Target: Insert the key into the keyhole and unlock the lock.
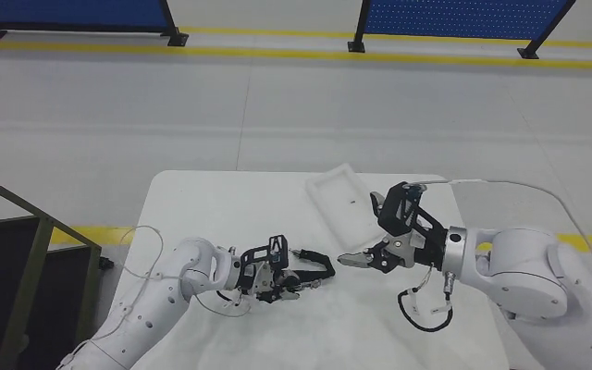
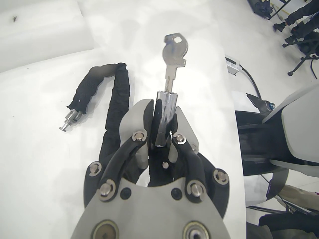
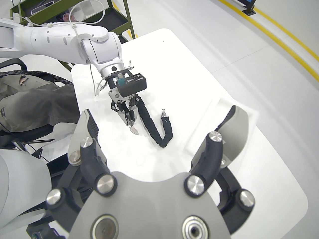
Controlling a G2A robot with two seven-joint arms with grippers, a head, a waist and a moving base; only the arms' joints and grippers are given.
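The key (image 2: 175, 50) sits in the lock (image 2: 166, 96) pinched by the left gripper (image 2: 163, 106), its chain pin (image 2: 70, 120) lying free, seemingly unlocked, while the right gripper (image 3: 160, 114) gapes empty.

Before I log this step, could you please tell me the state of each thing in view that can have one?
key: inserted in the keyhole, head sticking out.
lock barrel: clamped in the left tool.
locking pin: out of the barrel, lying free on the table, so the lock is open.
left tool: shut on the lock barrel.
right tool: open, empty.
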